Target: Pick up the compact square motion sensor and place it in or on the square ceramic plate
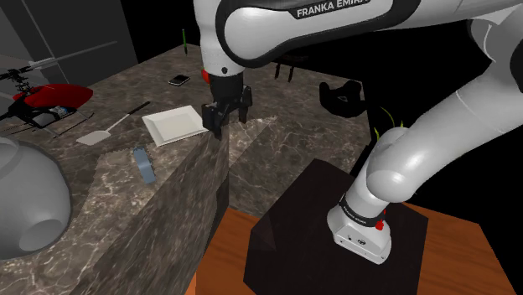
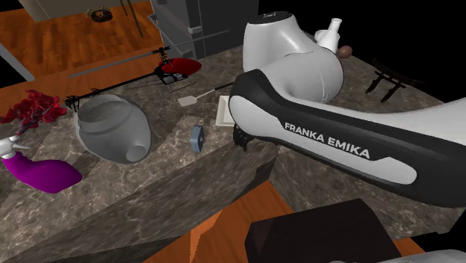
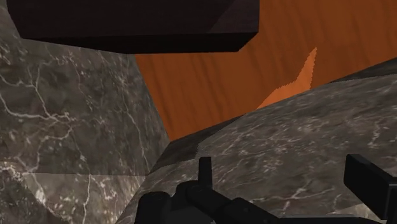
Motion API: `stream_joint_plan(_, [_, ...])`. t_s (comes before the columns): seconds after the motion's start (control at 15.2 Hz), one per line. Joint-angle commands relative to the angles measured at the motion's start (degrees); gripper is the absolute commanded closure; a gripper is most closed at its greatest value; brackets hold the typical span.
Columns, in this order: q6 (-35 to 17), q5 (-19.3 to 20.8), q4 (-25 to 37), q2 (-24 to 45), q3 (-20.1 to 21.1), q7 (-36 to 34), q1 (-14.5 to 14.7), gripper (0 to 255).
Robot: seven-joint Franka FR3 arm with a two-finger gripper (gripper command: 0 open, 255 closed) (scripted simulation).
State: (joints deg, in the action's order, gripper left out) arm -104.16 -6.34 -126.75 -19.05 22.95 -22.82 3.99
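A white square plate (image 1: 174, 125) lies on the dark marble counter (image 1: 100, 180); the arm hides part of this plate (image 2: 223, 113) in the second exterior view. A small dark square device with a pale face (image 1: 179, 80) sits farther back on the counter beyond the plate. My black gripper (image 1: 228, 117) hangs open just off the plate's right edge in the shoulder view, over the counter's inner corner. In the wrist view my gripper (image 3: 286, 184) has its fingers (image 3: 203, 170) standing wide apart with nothing between them, above marble.
A white spatula (image 1: 113, 126), a red toy helicopter (image 1: 46, 100), a large grey vessel (image 1: 25, 197) and a blue-grey device, likely the motion sensor, share the counter. Black objects (image 1: 339, 96) sit at the back right. Orange wood floor (image 3: 216, 83) and the black stand (image 1: 335, 226) lie below.
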Motion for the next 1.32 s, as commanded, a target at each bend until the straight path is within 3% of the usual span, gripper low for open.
stream_joint_plan(0.0, [-1.91, 1.09, 2.86, 4.18, 2.07, -3.50, -0.07, 0])
stream_joint_plan(0.53, [-5.34, 10.23, 17.31, 21.82, 8.08, -18.12, 1.54, 0])
stream_joint_plan(1.06, [-2.32, 22.34, 38.45, 41.53, 8.02, -30.50, 9.46, 0])
stream_joint_plan(1.25, [-3.72, 22.52, 37.34, 41.82, 7.74, -30.65, 9.50, 0])
